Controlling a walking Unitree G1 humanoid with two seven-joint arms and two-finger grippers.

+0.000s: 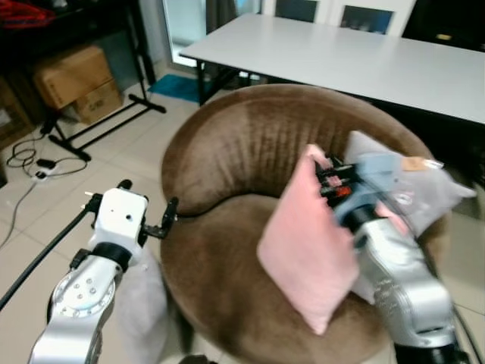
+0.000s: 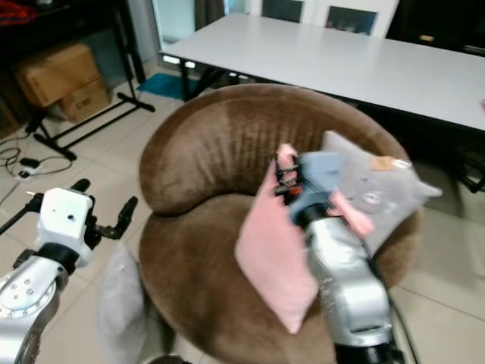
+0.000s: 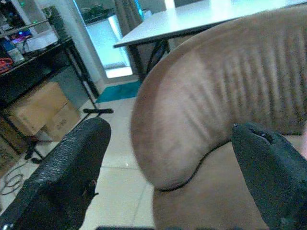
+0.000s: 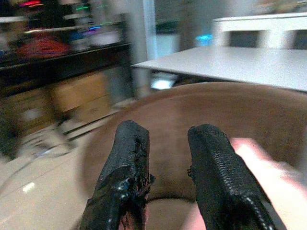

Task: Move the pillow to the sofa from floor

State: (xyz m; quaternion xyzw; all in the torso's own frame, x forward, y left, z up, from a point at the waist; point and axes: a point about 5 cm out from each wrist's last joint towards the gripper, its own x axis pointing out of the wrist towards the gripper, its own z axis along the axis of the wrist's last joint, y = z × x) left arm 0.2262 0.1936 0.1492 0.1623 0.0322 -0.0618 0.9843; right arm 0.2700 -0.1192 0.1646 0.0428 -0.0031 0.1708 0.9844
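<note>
Resting on the brown round sofa (image 1: 227, 152), the pink pillow (image 1: 307, 243) leans upright against the right part of the backrest, its lower corner on the seat cushion. Right hand (image 4: 165, 158) sits at the pillow's upper edge; its fingers stand a narrow gap apart, and pink shows beside and under them, but whether they pinch the fabric or have let go I cannot tell. A grey cat-face cushion (image 2: 375, 189) lies behind the pillow against the sofa's right rim.

Left hand (image 3: 168, 167) hovers off the sofa's left outer edge, fingers spread wide, holding nothing. A pale grey soft thing (image 1: 144, 303) sits on the floor by the sofa's left side, under the left arm, likely another pillow.

Judgement: transfer looks only partly done, pillow on sofa. Left: release if gripped, pull right arm clear, move the grey pillow to the sofa.
</note>
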